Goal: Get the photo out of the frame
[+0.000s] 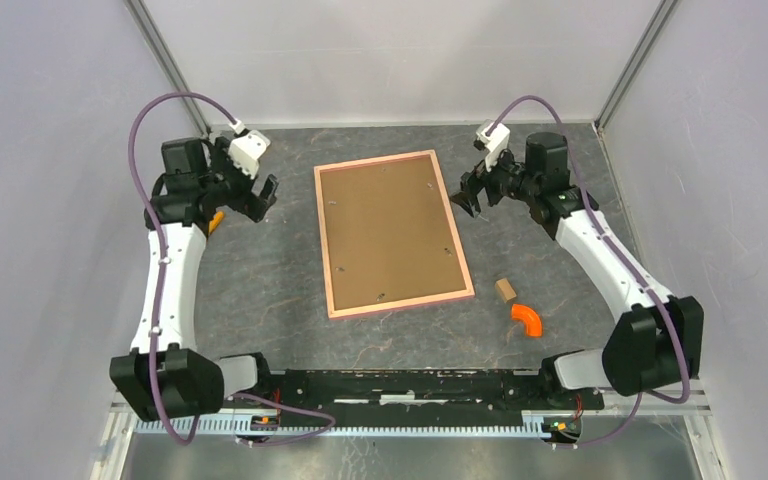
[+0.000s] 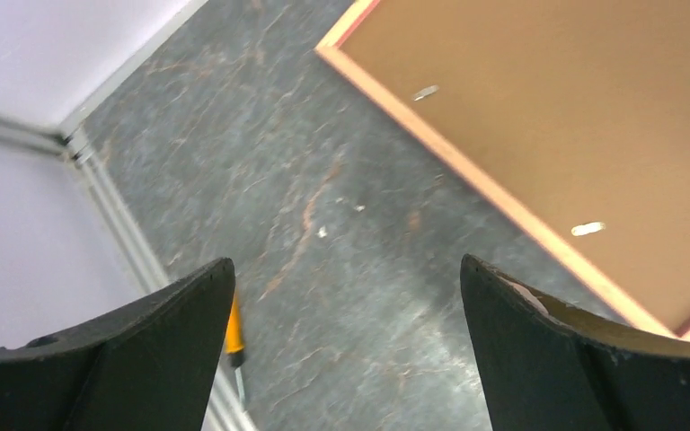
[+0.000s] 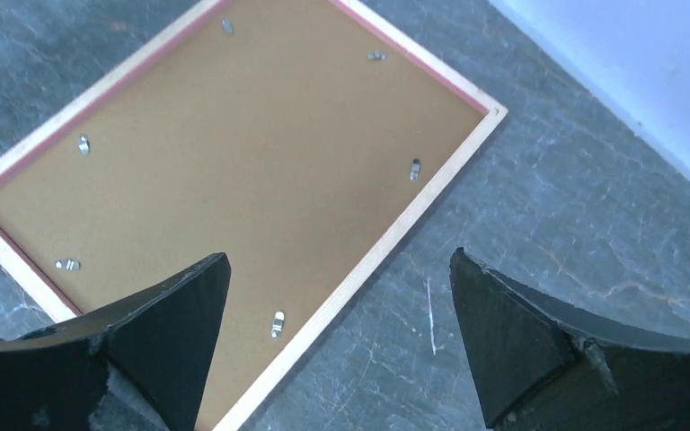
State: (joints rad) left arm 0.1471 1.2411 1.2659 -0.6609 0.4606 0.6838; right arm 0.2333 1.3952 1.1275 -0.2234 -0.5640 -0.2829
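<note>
Open table (image 1: 260, 290) rings the frame (image 1: 392, 232); a wooden block (image 1: 505, 290) and orange elbow (image 1: 527, 319) sit off its near-right corner.

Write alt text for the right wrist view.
A pink-rimmed frame lies face down on the grey table, brown fibreboard back up, with small metal clips around its edge. The right gripper's two black fingers, spread open, fill the bottom corners.

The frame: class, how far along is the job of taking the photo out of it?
Nothing done: the frame lies back-up, backing board in place, metal clips along its edges. In hand: left gripper and right gripper hang open beside it, empty. Left: free the board, take out the hidden photo.
</note>
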